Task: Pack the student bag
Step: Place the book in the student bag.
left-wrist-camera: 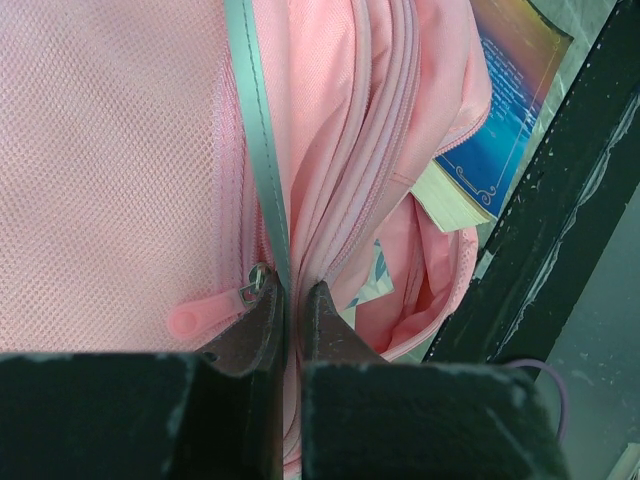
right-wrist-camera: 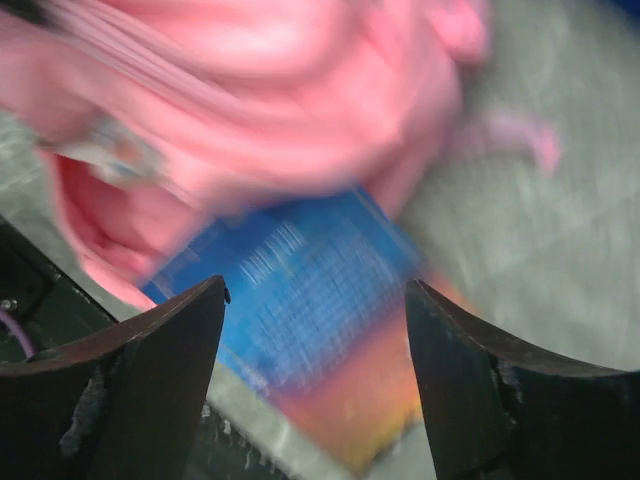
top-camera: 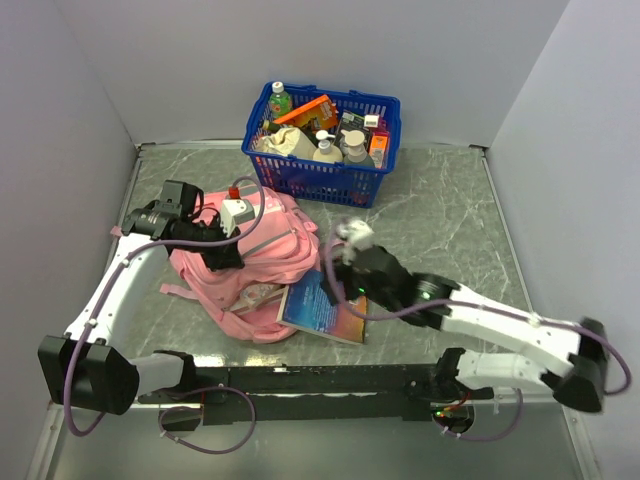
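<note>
The student bag (top-camera: 262,250) lies on the table, a soft pink backpack with grey trim, its main opening gaping toward the near edge. My left gripper (top-camera: 228,252) is shut on the bag's fabric beside the grey trim strip (left-wrist-camera: 262,170), close to a pink zip puller (left-wrist-camera: 200,318). A blue and orange book (top-camera: 322,305) lies at the mouth of the bag (left-wrist-camera: 120,150), one corner inside the opening. My right gripper (right-wrist-camera: 315,290) hovers open just above the book (right-wrist-camera: 310,320), nothing between its fingers. The right wrist view is blurred.
A blue plastic basket (top-camera: 385,150) stands at the back, holding several bottles and packets. Grey walls close in the marble-patterned table (top-camera: 450,220) on three sides. The black base rail (top-camera: 330,378) runs along the near edge, right beside the book.
</note>
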You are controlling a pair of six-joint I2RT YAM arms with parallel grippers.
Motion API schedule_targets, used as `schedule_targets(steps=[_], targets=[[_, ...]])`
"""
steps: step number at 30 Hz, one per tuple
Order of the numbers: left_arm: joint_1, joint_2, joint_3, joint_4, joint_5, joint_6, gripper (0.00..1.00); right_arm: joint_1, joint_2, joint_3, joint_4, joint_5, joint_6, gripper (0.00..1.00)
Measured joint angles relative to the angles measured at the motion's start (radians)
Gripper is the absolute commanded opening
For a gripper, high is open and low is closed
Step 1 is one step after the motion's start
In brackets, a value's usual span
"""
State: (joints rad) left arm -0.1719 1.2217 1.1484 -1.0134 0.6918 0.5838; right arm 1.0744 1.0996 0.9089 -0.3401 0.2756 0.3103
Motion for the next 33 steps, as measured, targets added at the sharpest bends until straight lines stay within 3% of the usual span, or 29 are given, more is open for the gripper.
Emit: schedule_targets(steps=[5, 9, 14, 22, 33], targets=[[0.000, 0.000, 0.000, 0.002, 0.000, 0.000, 0.01, -0.076, -0.225, -0.272, -0.111, -0.001, 0.280, 0.80], [0.000, 0.000, 0.000, 0.002, 0.001, 0.000, 0.01, -0.158, -0.245, -0.374, -0.177, -0.019, 0.441, 0.80], [0.000, 0.000, 0.000, 0.002, 0.001, 0.000, 0.01, -0.257, -0.206, -0.434, -0.156, -0.088, 0.548, 0.73], [0.000, 0.000, 0.000, 0.000, 0.000, 0.003, 0.01, -0.343, -0.191, -0.565, 0.087, -0.252, 0.630, 0.73], [0.000, 0.000, 0.000, -0.002, -0.001, 0.005, 0.01, -0.357, -0.096, -0.631, 0.356, -0.393, 0.680, 0.59]])
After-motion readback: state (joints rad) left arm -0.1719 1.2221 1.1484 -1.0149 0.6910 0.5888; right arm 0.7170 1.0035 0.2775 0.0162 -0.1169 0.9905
